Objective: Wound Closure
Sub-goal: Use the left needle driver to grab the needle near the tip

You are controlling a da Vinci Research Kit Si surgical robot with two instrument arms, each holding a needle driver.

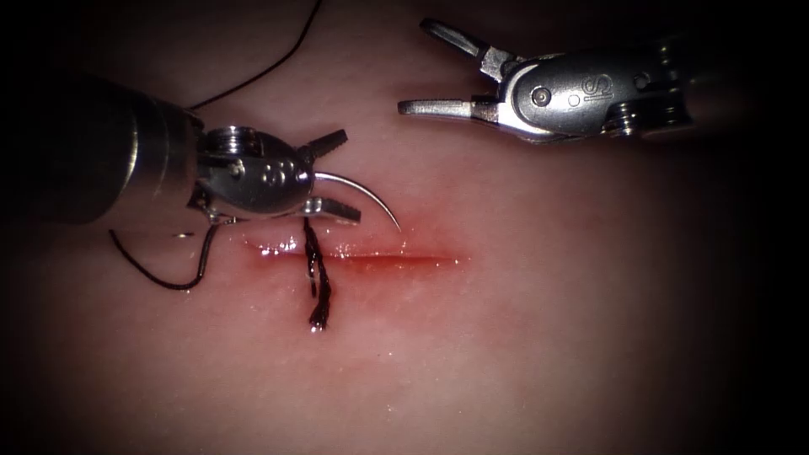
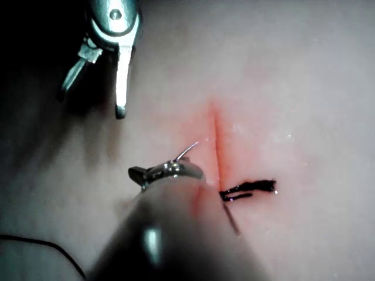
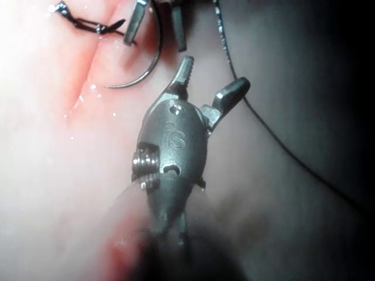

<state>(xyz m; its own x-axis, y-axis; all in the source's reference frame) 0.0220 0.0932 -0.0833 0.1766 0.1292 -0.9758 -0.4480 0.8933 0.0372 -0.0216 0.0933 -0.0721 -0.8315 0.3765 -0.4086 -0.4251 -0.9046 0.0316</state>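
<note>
I see my left tool (image 1: 333, 173) sitting just above the left part of the cut (image 1: 379, 257), its jaws spread; the needle (image 1: 358, 192) lies in the gap between them, curving out to the right with its tip free in the air just above the cut, not in the tissue (image 1: 522, 337); I cannot tell whether either jaw actually grips it. My right tool (image 1: 430, 72) hangs well apart, up and to the right of the cut, jaws wide apart and holding nothing; the right wrist view shows the same spread (image 3: 211, 79). A finished dark stitch (image 1: 318, 282) crosses the cut near its left end; red fluid (image 1: 421, 261) glistens along the cut line. The thread (image 1: 160, 274) loops below my left tool on the left side; another strand runs up behind its shaft.
</note>
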